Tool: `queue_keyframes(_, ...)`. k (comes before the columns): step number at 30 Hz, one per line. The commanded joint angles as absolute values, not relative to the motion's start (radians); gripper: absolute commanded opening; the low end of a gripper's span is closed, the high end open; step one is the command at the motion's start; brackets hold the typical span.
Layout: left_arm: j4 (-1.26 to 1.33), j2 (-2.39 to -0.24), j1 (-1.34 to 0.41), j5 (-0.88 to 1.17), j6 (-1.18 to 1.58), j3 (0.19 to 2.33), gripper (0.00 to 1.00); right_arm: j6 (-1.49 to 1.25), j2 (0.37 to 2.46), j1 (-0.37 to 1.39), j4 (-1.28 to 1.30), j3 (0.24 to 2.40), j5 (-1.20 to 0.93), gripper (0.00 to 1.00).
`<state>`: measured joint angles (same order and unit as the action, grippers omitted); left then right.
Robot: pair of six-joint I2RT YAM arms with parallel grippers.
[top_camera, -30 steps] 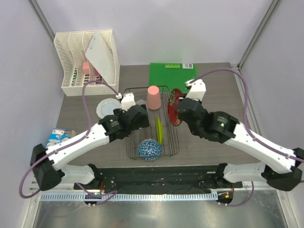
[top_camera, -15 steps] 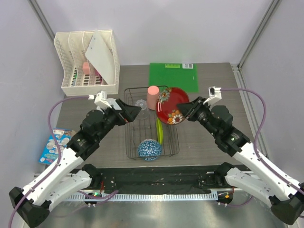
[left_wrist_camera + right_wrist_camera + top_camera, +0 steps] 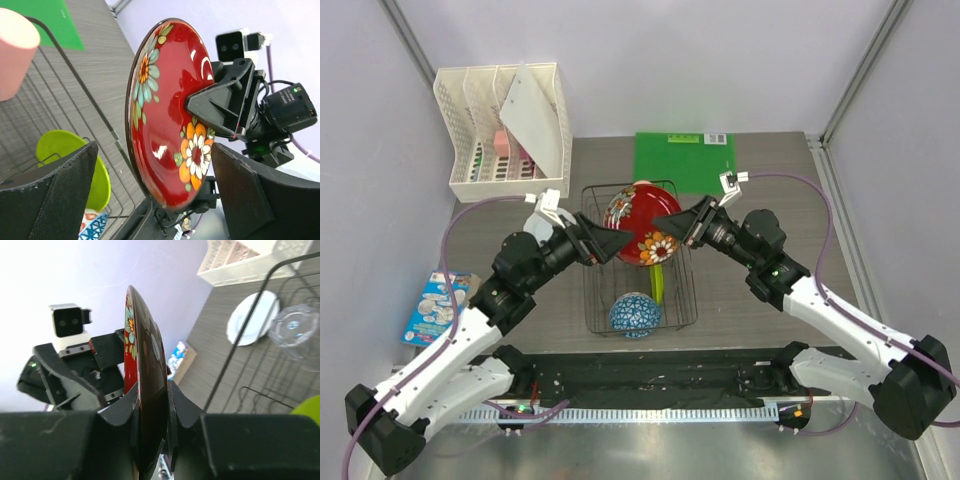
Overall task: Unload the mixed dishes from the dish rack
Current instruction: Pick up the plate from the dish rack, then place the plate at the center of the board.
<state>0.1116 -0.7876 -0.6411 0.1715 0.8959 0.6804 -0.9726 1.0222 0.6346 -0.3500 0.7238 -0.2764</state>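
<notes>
My right gripper is shut on the rim of the dark red patterned plate, holding it on edge in the air above the dish rack. From the left, my left gripper is open, with a finger on each side of the plate's lower edge and apart from it. The yellow-green plate and the blue-and-white bowl sit in the rack. The pink cup stands at the rack's far end. The glass tumbler is inside the rack, and the white plate lies on the table beyond it.
A white lattice organizer stands at the back left. A green board lies behind the rack. A blue packet lies on the table at the left, near my left arm.
My right gripper has carried the red plate left and turned it toward my left gripper. My left gripper has come in, so its fingers now flank the plate's edge.
</notes>
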Motion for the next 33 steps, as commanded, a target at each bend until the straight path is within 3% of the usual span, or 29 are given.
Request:
queue_keyframes(1,0.233,-0.825,-0.637,0.245,0.929,0.687,0.85,-1.077,1.055,0.632,-0.618,0.736,-0.406,0.01)
queue_keyframes(2,0.248,-0.831,-0.637,0.255,0.939,0.675,0.79,-1.087,1.063,0.63,-0.635,0.724,-0.408,0.01)
queue_keyframes(3,0.279,-0.847,-0.637,0.264,0.942,0.669,0.64,-1.086,1.063,0.63,-0.638,0.723,-0.407,0.01)
queue_keyframes(4,0.278,-0.851,-0.637,0.278,0.945,0.667,0.28,-1.082,1.06,0.632,-0.631,0.721,-0.405,0.01)
queue_keyframes(6,0.261,-0.865,-0.637,0.279,0.942,0.676,0.11,-1.077,1.054,0.632,-0.623,0.721,-0.408,0.01)
queue_keyframes(11,0.233,-0.856,-0.634,0.25,0.928,0.683,0.12,-1.063,1.055,0.632,-0.597,0.719,-0.43,0.01)
queue_keyframes(12,0.233,-0.856,-0.634,0.249,0.922,0.684,0.09,-1.058,1.049,0.632,-0.591,0.718,-0.43,0.01)
queue_keyframes(13,0.229,-0.857,-0.632,0.252,0.913,0.695,0.0,-1.054,1.048,0.63,-0.563,0.721,-0.43,0.01)
queue_keyframes(14,0.197,-0.857,-0.634,0.236,0.904,0.706,0.0,-1.025,1.045,0.63,-0.539,0.727,-0.426,0.01)
queue_keyframes(15,0.172,-0.854,-0.632,0.218,0.887,0.713,0.0,-1.006,1.043,0.63,-0.499,0.736,-0.411,0.11)
queue_keyframes(16,0.157,-0.844,-0.626,0.207,0.881,0.724,0.0,-0.979,1.023,0.632,-0.4,0.744,-0.381,0.27)
queue_keyframes(17,0.137,-0.833,-0.609,0.196,0.877,0.724,0.0,-0.929,1.009,0.63,-0.35,0.758,-0.317,0.55)
queue_keyframes(19,0.106,-0.802,-0.585,0.155,0.876,0.735,0.0,-0.87,0.958,0.63,-0.205,0.784,-0.234,0.77)
queue_keyframes(20,0.068,-0.796,-0.551,0.132,0.871,0.747,0.0,-0.812,0.939,0.63,-0.157,0.793,-0.141,0.81)
queue_keyframes(27,-0.19,-0.804,-0.35,0.04,0.871,0.848,0.0,-0.68,0.787,0.63,0.066,0.828,0.141,0.87)
queue_keyframes(33,-0.313,-0.848,-0.265,-0.136,0.864,0.923,0.0,-0.652,0.703,0.632,0.109,0.784,0.169,0.86)
